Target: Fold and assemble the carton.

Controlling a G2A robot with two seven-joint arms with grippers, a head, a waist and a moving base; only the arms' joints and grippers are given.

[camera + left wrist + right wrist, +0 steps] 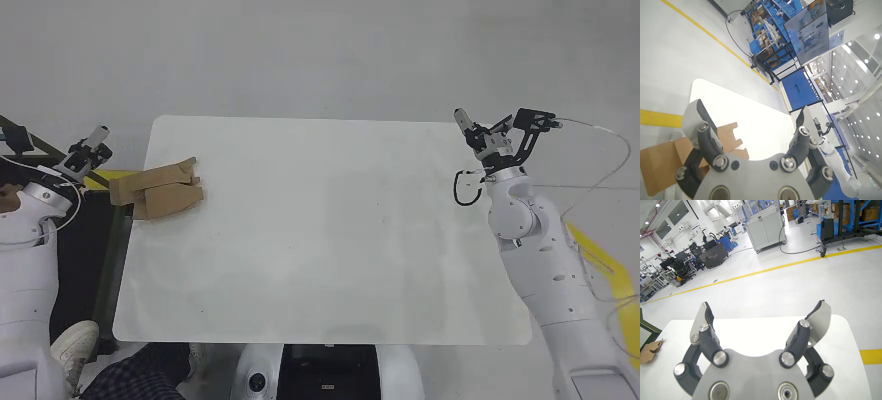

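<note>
A flat brown cardboard carton (158, 190) lies unfolded at the table's far left corner, partly hanging over the left edge. It also shows as carton (664, 153) behind the left fingers and as carton (650, 351) far across the table. My left gripper (88, 152) hangs off the table beyond its left edge, a little away from the carton; left gripper (751, 111) is open with nothing between its fingers. My right gripper (492, 128) hangs past the table's far right corner; right gripper (762, 310) is open and holds nothing.
The white table (330, 260) has rounded corners. A dark frame (100, 290) runs along its left side. A person's shoe (72, 345) and trouser leg (140, 375) are near the front left corner. A yellow floor line (600, 270) lies to the right.
</note>
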